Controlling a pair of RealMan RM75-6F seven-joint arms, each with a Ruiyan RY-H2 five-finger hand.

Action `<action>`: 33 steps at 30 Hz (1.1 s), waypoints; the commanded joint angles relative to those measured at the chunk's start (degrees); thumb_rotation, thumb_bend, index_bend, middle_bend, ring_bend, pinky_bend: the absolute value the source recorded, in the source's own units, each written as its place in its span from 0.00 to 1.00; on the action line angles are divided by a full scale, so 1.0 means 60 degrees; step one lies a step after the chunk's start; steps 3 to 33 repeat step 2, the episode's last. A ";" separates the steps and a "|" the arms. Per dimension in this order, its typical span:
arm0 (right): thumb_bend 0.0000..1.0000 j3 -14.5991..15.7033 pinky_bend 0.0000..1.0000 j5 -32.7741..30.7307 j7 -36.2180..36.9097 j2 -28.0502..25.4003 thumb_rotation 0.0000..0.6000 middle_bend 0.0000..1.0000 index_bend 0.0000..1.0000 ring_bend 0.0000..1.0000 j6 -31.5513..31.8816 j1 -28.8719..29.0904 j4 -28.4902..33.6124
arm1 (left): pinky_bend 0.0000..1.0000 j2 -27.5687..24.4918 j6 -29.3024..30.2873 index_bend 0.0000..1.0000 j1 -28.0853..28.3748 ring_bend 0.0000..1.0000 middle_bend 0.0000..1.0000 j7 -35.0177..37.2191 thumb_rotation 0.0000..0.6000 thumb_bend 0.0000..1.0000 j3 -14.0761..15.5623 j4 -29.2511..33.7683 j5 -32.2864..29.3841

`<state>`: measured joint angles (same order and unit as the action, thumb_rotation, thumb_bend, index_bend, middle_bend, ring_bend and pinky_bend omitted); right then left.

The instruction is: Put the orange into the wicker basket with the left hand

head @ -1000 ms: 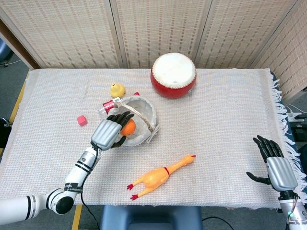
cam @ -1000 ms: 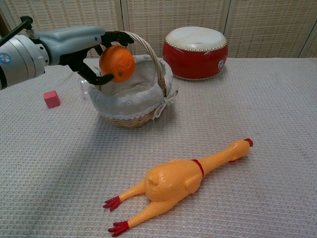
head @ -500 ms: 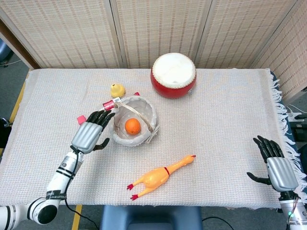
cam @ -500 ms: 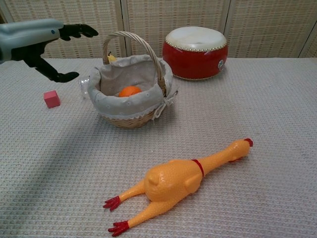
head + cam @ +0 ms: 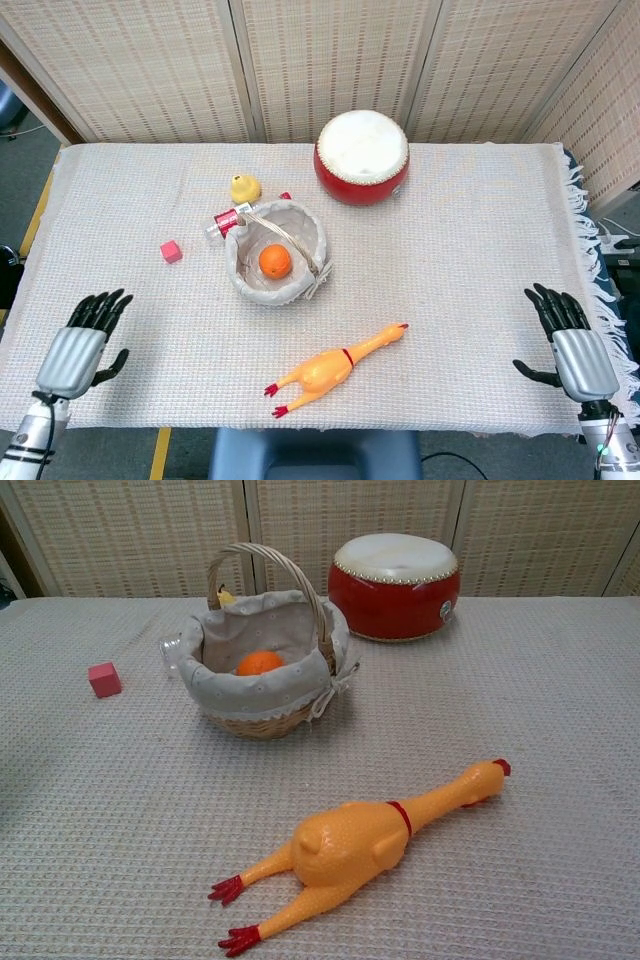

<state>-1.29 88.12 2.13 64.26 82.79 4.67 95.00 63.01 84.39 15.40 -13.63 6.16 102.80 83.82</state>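
orange [image 5: 275, 261] sits in the wicker basket [image 5: 306, 228], centre frame; looks firm, round, best cupped. left hand [image 5: 76, 350] and right hand [image 5: 574, 347]: fingers spread, empty.

Orange [image 5: 275, 261]: round fruit, plain bright orange.
Wicker basket [image 5: 262, 723]: tan woven cane, grey-white dotted cloth lining.
Drum [image 5: 361, 158]: glossy red shell, cream skin, at 12 o'clock.
Rubber chicken [image 5: 355, 846]: orange-yellow body, red feet, collar and comb, at 6 o'clock.
Small cube [image 5: 171, 251]: pink-red, at 9 o'clock.
Tablecloth [image 5: 450, 250]: pale beige waffle weave.
Hands: left hand [image 5: 78, 347] and right hand [image 5: 576, 350] had grey backs and black fingers.
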 commanded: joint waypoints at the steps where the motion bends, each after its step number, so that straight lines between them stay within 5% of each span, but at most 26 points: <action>1: 0.03 -0.0002 0.00 0.0032 -0.0086 0.0026 1.00 0.00 0.00 0.00 0.0041 -0.0006 -0.0009 | 0.06 0.0179 0.1135 0.00 -0.0833 0.00 0.00 0.0956 1.00 0.38 0.0378 -0.1254 0.0966; 33: 0.03 -0.0001 0.00 0.0066 -0.0117 0.0023 1.00 0.00 0.00 0.00 0.0061 -0.0003 -0.0029 | 0.06 0.0205 0.1161 0.00 -0.0899 0.00 0.00 0.1032 1.00 0.38 0.0382 -0.1460 0.0999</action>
